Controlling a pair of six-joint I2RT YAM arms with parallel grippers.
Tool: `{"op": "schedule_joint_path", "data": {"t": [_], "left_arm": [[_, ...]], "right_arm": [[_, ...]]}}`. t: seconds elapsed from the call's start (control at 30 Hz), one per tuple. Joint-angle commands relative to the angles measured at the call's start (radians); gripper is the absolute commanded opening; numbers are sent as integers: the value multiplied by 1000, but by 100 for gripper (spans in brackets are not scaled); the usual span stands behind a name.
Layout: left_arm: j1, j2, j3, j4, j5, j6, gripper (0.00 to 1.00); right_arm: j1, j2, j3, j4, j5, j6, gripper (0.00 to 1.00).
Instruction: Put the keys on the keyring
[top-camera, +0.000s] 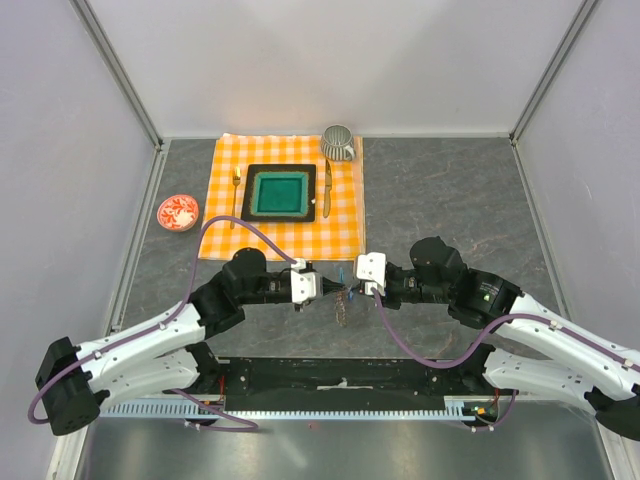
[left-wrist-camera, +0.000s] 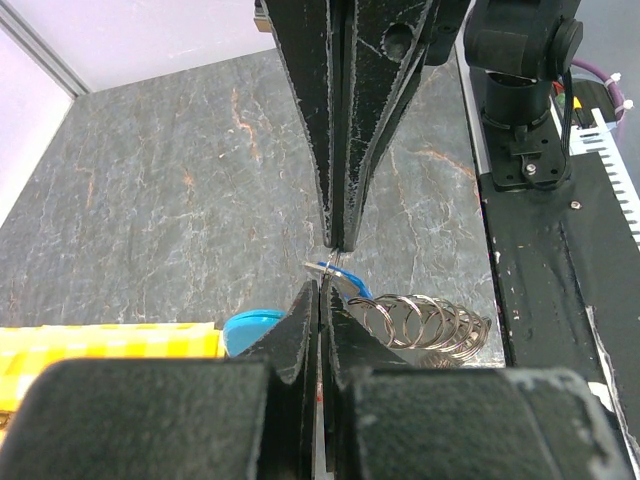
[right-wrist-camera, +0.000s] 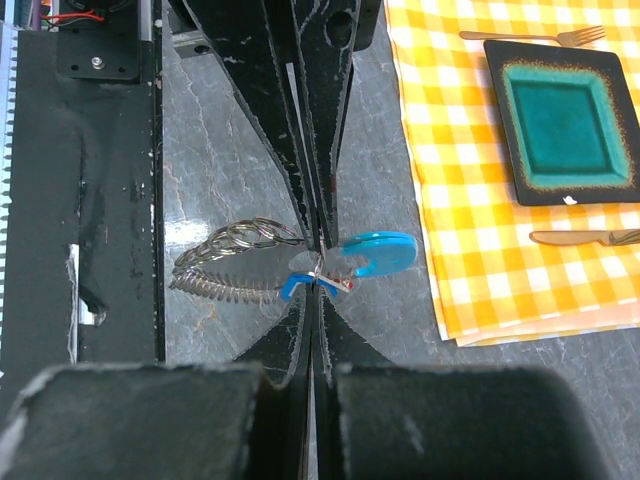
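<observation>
My two grippers meet tip to tip over the grey table, just in front of the checked cloth. The left gripper (top-camera: 322, 288) (left-wrist-camera: 322, 285) is shut on one end of the keyring (left-wrist-camera: 430, 322) (right-wrist-camera: 228, 256), a silvery coil that hangs well above the table. Facing it, the right gripper (top-camera: 354, 289) (right-wrist-camera: 315, 285) is shut on a small key (right-wrist-camera: 298, 286) with a blue end and a red speck. A thin wire loop joins that key to the left gripper's tips. The curved bright-blue tag (right-wrist-camera: 382, 251) (left-wrist-camera: 250, 326) hangs beside the jaws.
An orange checked cloth (top-camera: 285, 235) lies behind the grippers. It carries a green square plate (top-camera: 250, 195), a gold fork (top-camera: 236, 195), a gold knife (top-camera: 327, 190) and a ribbed cup (top-camera: 338, 142). A red dish (top-camera: 178, 212) sits left of it. The black base strip (top-camera: 340, 378) runs along the near edge.
</observation>
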Motion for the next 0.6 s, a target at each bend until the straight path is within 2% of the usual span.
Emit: {"op": "schedule_joint_path", "data": {"t": [0.0,0.37,0.57], "left_arm": [[-3,8,40,102,17,-16,2],[-1,3,51,85,17,-30,2],[-1,-25,45,92,-50,-59,2]], "right_arm": [[3,-8,-1,72,-53,14,0],[4,-4,-4,76,-58,8,0],[3,-1,-7,68,-53,7,0]]}}
